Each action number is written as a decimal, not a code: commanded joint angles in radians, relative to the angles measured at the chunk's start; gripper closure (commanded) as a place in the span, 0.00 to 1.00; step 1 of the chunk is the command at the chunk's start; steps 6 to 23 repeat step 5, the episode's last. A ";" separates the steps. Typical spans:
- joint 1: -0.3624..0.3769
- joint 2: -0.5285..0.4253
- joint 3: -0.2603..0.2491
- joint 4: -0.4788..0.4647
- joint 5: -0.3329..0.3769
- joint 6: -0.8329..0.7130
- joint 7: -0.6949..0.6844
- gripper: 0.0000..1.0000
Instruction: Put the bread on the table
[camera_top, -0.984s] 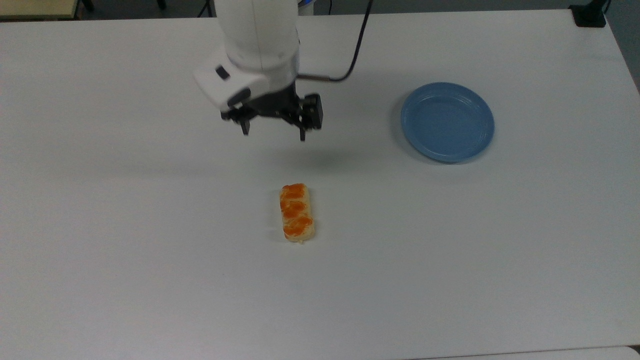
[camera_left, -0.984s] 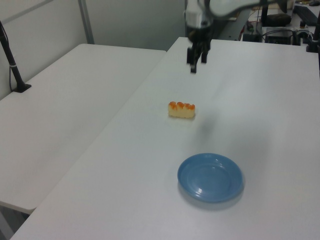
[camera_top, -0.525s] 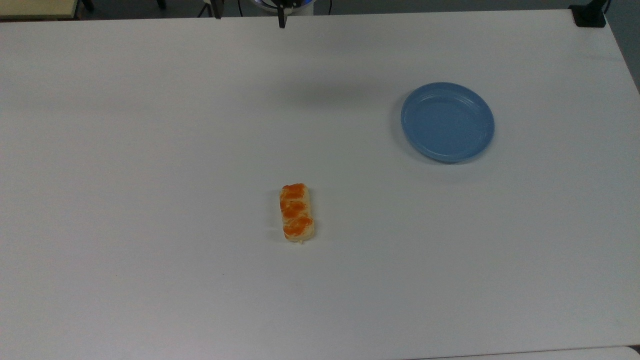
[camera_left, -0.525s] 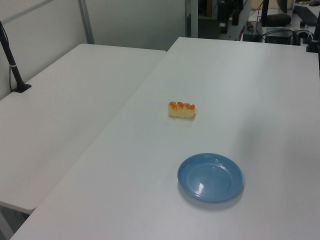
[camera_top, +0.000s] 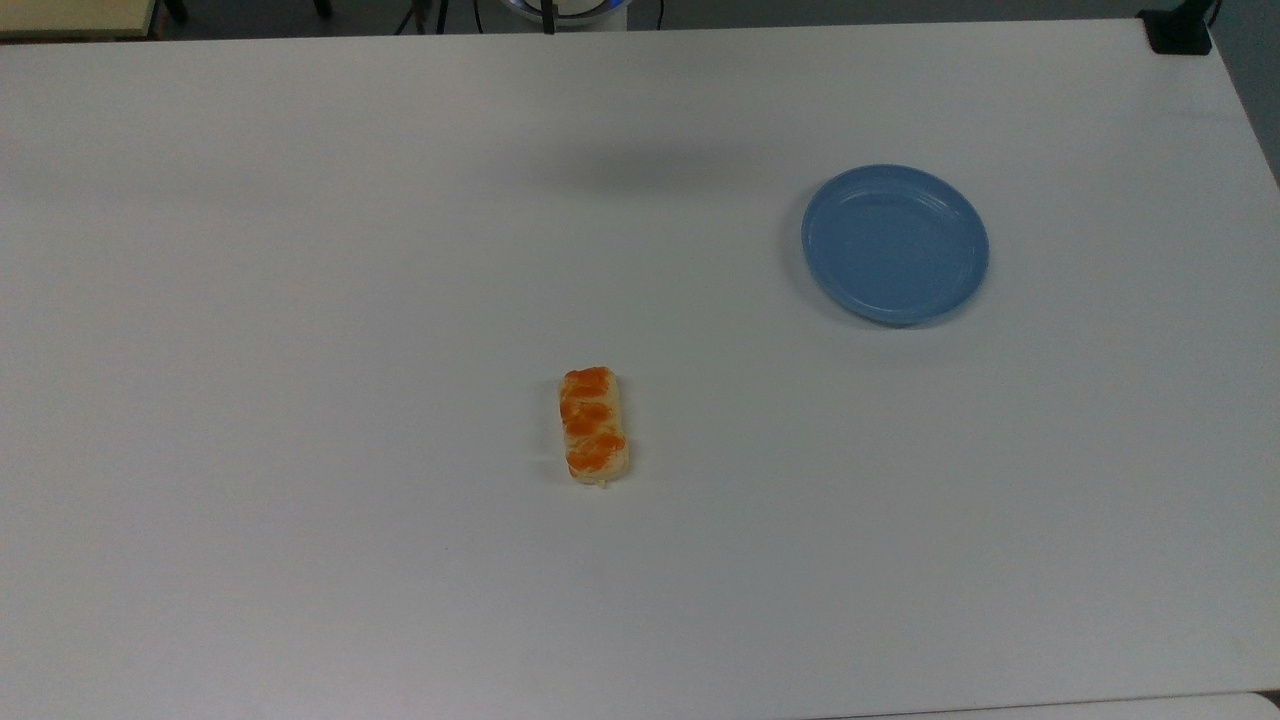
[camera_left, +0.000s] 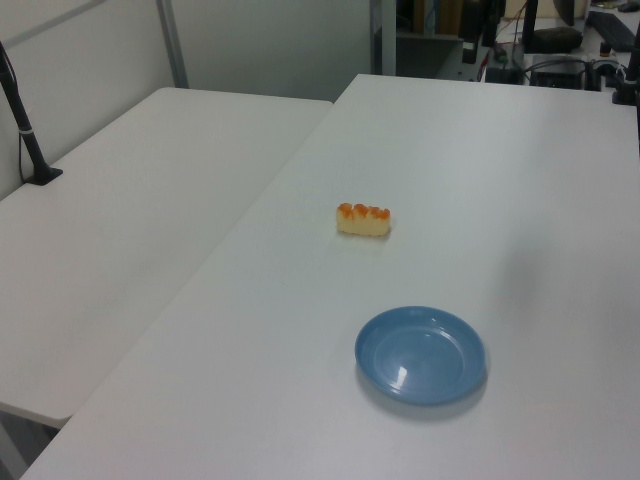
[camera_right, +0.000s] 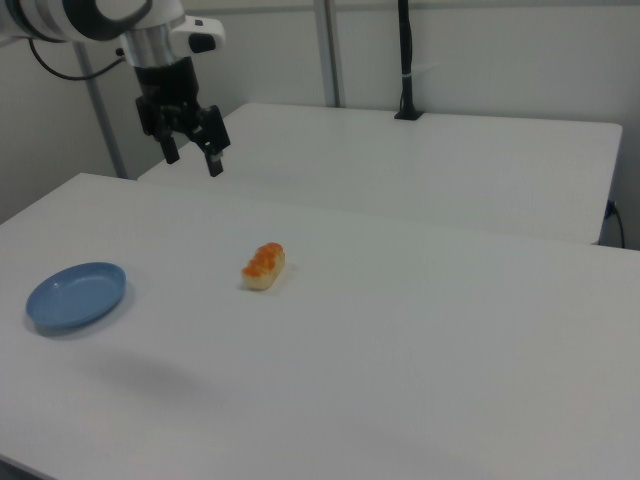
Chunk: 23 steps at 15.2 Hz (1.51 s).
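Top view: bread (camera_top: 594, 426) lying flat on the table (camera_top: 300, 300), near the middle, long axis running toward and away from the camera, three orange patches facing up. Blue plate (camera_top: 895, 244) sitting well apart from it, toward the top view's upper right, holding nothing. Black clamp base (camera_top: 1180, 28) perching at the table's far right corner.

Left view: bread (camera_left: 364, 218) resting beyond the plate (camera_left: 421, 354), not touching it. Second white table (camera_left: 150, 200) adjoining on the left view's left, black pole (camera_left: 22, 122) standing on it.

Right view: gripper (camera_right: 190, 152) hanging high above the table's far edge, well apart from bread (camera_right: 264, 265) and plate (camera_right: 77, 295), fingers spread apart, gripping nothing. Nothing standing between gripper and bread. Another black pole (camera_right: 405, 60) rising from the rear table (camera_right: 450, 160).
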 joint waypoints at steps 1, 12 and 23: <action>0.016 -0.037 -0.023 -0.063 0.011 0.073 -0.047 0.00; 0.020 -0.038 -0.025 -0.060 0.010 0.064 -0.071 0.00; 0.020 -0.038 -0.025 -0.060 0.010 0.064 -0.071 0.00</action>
